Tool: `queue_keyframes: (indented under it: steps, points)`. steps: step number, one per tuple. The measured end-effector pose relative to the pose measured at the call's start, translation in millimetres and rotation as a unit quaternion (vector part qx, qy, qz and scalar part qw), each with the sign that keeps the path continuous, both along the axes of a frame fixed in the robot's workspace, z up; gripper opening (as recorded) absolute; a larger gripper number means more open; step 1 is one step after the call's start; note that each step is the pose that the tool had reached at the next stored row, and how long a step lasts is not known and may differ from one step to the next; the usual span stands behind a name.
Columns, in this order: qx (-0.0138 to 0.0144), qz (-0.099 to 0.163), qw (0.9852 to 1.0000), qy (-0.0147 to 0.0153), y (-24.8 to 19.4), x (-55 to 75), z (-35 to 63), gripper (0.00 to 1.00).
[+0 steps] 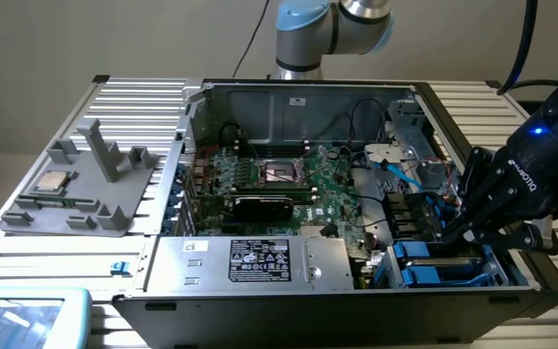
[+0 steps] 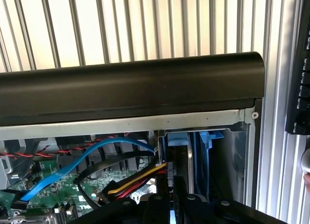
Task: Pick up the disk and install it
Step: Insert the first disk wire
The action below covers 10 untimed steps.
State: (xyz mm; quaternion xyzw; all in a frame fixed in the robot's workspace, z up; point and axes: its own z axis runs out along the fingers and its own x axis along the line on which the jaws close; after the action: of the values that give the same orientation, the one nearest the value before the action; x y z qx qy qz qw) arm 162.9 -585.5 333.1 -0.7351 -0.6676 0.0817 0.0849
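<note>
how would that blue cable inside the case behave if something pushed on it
The blue cable probably bends aside rather than resisting: it hangs in a loose arc. It looks thin and flat, so likely light. It might snag, since it runs beside the yellow and black wires.

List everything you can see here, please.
computer case: one, black and grey, open on the table
table: one, silver slats, under everything
circuit board: one, green, inside case
power box: one, grey, labelled, inside case, near edge
blue drive carriers: two, blue, bay beside the tool
cables: several, blue, black, yellow, red, inside case
holder tray: one, grey, exterior view's left
chip: one, silver, on tray
robot arm: one, grey and pale blue, behind case
tool: one, black, shut, in the bay
</note>
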Motion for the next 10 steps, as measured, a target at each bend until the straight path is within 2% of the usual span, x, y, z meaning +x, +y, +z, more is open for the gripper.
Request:
queue_keyframes:
  steps: [3,4,7,10]
  points:
    - [-0.0001,0.000,1.0000,0.0001,0.1,0.0,0.1,0.16]
    - [-0.0008,0.000,1.0000,0.0001,0.1,0.1,0.4,0.16]
    - [-0.0055,0.000,1.0000,0.0001,0.0,0.0,1.6,0.16]
    - [-0.0069,0.000,1.0000,0.0001,0.0,0.0,1.6,0.16]
